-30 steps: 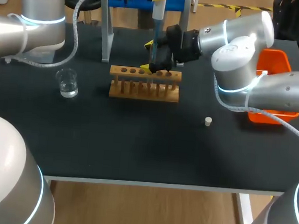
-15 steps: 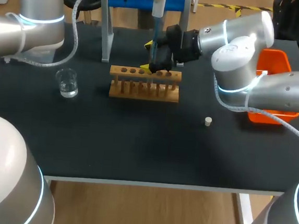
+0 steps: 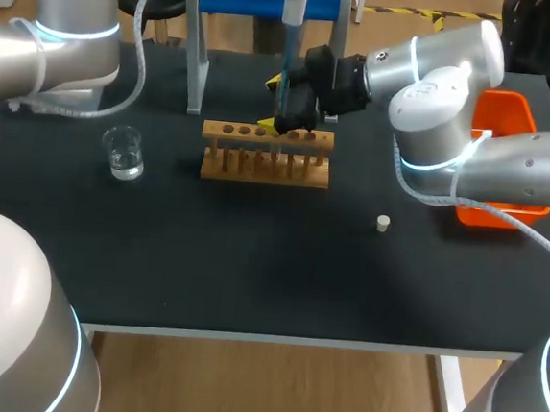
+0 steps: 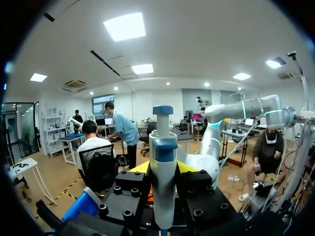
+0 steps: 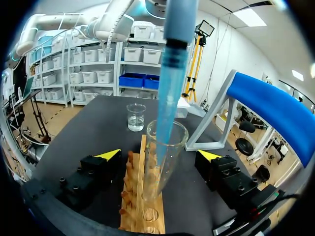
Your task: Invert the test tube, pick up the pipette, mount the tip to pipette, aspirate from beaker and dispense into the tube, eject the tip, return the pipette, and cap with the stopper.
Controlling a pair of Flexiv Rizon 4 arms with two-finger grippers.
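Your left gripper (image 4: 163,168) clamps the white-and-blue pipette (image 4: 163,147), blue tip (image 5: 167,98) in the clear glass tube (image 5: 180,157); right gripper (image 5: 158,154) apart; ejection, return, capping outstanding.

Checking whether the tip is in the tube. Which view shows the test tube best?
The right wrist view: the test tube stands upright in the rack, open mouth clear, blue pipette tip inside it. In the head view the right tool hides most of it. The left wrist view shows only the pipette, no tube.
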